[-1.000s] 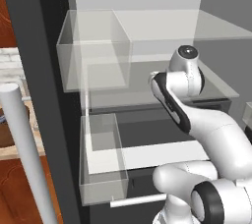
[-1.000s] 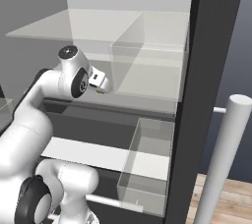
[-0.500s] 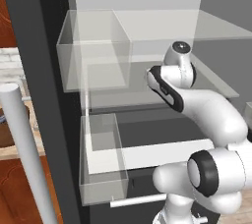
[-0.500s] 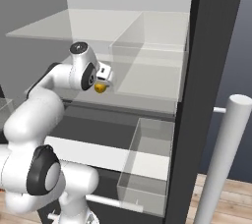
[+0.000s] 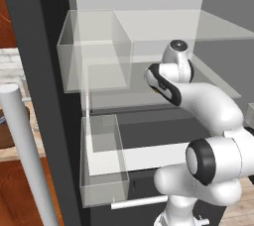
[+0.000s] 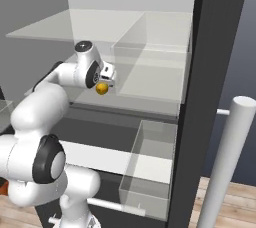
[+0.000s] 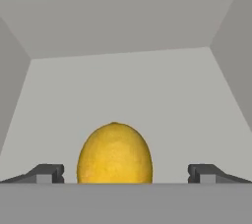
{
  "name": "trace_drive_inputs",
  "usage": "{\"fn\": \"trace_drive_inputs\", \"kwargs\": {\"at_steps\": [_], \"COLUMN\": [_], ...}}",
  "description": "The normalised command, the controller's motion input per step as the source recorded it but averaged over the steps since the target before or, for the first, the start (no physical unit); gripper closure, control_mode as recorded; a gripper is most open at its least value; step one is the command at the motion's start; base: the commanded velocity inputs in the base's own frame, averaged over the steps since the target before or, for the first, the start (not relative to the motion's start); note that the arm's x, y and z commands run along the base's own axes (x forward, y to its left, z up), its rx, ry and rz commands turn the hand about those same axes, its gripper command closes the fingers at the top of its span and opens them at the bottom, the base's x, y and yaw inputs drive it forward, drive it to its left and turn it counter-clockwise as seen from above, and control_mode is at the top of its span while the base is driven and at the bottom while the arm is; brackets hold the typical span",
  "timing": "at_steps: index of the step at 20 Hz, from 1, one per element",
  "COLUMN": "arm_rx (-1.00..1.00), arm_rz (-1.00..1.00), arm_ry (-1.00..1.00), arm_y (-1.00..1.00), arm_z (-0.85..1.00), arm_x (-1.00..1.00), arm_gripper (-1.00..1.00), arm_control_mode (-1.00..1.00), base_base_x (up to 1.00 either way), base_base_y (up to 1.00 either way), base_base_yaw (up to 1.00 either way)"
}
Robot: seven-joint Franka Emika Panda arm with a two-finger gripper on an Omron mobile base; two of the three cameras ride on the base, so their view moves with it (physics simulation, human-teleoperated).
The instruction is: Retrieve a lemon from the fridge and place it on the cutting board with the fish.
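pale fridge shelf [image 7: 147,90], lemon [image 7: 114,153] on it

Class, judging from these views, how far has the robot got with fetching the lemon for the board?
Done: the fridge stands open and the arm is reaching inside. In hand: the open gripper brackets the lemon, not yet closed on it. Left: grasp, withdraw, carry it to the cutting board with the fish.

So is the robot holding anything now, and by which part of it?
Nothing is held yet. The jaws stand wide open, one finger on each side of the small yellow lemon, with clear gaps to it.
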Motion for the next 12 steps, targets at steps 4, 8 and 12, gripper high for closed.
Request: {"fn": "trace_drive_inputs", "kwargs": {"at_steps": [4,8,12], "arm_rx": [0.00,0.00,0.00], "arm_rz": [0.00,0.00,0.00], "arm_ry": [0.00,0.00,0.00], "arm_y": [0.01,0.00,0.03], "arm_z": [-0.22,-0.19,-0.16], "arm_x": [0.17,0.13,0.07], "arm_gripper": [-1.00,-1.00,-1.00], "arm_control_mode": [-1.00,-1.00,-1.00], "base_base_x": [0.00,0.00,0.00], "base_base_y": [0.00,0.00,0.00], "base_base_yaw": [0.00,0.00,0.00]}}
